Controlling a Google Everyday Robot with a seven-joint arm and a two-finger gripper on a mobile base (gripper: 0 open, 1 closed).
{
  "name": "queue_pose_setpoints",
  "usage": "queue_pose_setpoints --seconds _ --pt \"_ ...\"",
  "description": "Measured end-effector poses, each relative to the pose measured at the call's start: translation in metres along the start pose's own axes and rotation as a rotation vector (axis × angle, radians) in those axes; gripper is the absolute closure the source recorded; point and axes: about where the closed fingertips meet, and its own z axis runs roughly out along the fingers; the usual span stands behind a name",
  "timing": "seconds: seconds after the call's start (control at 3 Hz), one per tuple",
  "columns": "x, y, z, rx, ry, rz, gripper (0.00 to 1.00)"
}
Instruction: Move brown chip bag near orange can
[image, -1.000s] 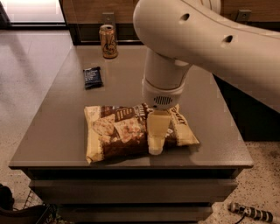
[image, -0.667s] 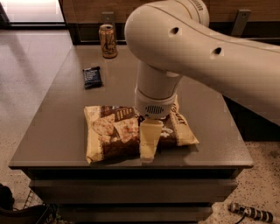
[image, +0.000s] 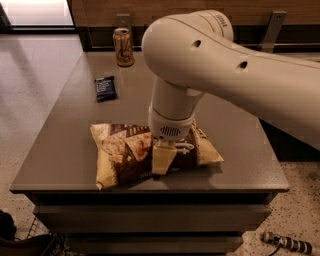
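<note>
In my one camera view, the gripper was down on the middle of the brown chip bag, apparently touching it, though I could not tell its grip, near the table front edge, with the orange can upright well apart at the far edge beyond a small dark packet.

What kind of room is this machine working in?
Probably an office snack area or test lab: a grey counter on speckled flooring holds a brown chip bag, an orange can and a small dark packet. The gripper rests on the bag.
</note>
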Motion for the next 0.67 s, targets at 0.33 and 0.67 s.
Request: queue_pose_setpoints --seconds 0.33,0.67 --pt "-0.0004 0.0005 -0.0014 0.004 0.000 -0.001 0.71" --pt "-0.0010 0.0003 -0.0051 0.004 0.000 -0.001 0.93"
